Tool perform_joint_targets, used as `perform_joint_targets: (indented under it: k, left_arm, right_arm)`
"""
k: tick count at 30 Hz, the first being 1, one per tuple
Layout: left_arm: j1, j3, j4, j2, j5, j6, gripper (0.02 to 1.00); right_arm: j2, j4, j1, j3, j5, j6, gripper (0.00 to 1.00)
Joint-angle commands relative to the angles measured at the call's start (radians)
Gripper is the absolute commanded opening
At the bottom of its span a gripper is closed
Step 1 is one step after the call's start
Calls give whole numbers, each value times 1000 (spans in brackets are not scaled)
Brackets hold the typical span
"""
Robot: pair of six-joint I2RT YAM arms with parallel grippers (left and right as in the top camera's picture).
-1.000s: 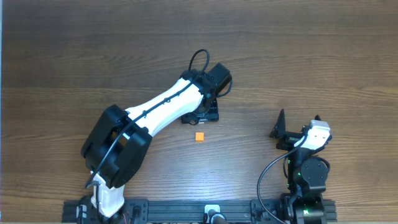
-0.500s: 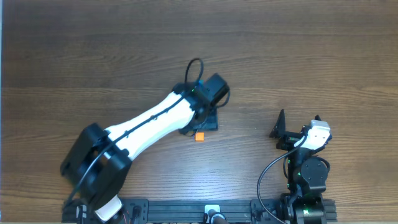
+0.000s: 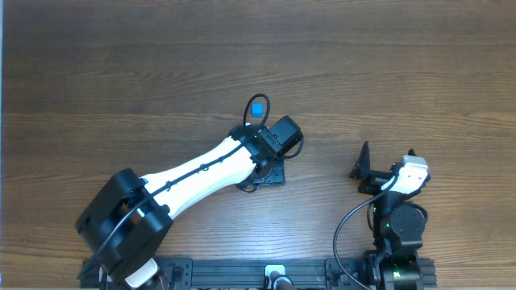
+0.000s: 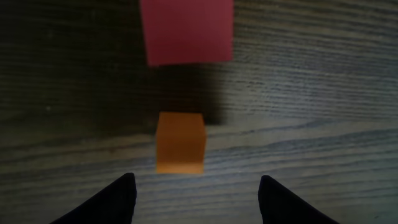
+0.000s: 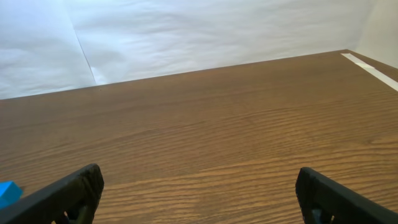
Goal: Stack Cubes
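Note:
A small orange cube (image 4: 180,142) sits on the wooden table just ahead of my left gripper (image 4: 196,199), which is open and low over the table with nothing between its fingers. Just beyond the orange cube lies a red cube (image 4: 186,31), with a small gap between the two. In the top view the left gripper (image 3: 268,173) covers both. A blue cube (image 3: 257,109) rests alone farther back on the table; the same blue cube (image 5: 6,193) shows in the right wrist view. My right gripper (image 3: 384,167) stands open and empty near its base, its fingers spread wide in its own view too (image 5: 199,202).
The wooden table (image 3: 121,80) is bare to the left, at the back and to the right of the blue cube. A white wall (image 5: 186,37) rises behind the table's far edge. The left arm's white link (image 3: 193,169) lies diagonally across the middle front.
The left arm has drawn its gripper toward the front, over the orange cube, which it now covers in the top view. The blue cube has come into view behind it. The right arm stayed still.

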Motion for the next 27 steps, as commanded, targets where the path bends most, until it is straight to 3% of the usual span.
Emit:
perform_joint_targets:
  k: [1, 27]
  left_arm:
    - [3, -6, 18, 48, -12, -14, 643]
    - [3, -51, 87, 97, -35, -6, 588]
  right_arm:
    - [-8, -1, -6, -5, 13, -5, 991]
    - [-8, -1, -6, -5, 13, -5, 991]
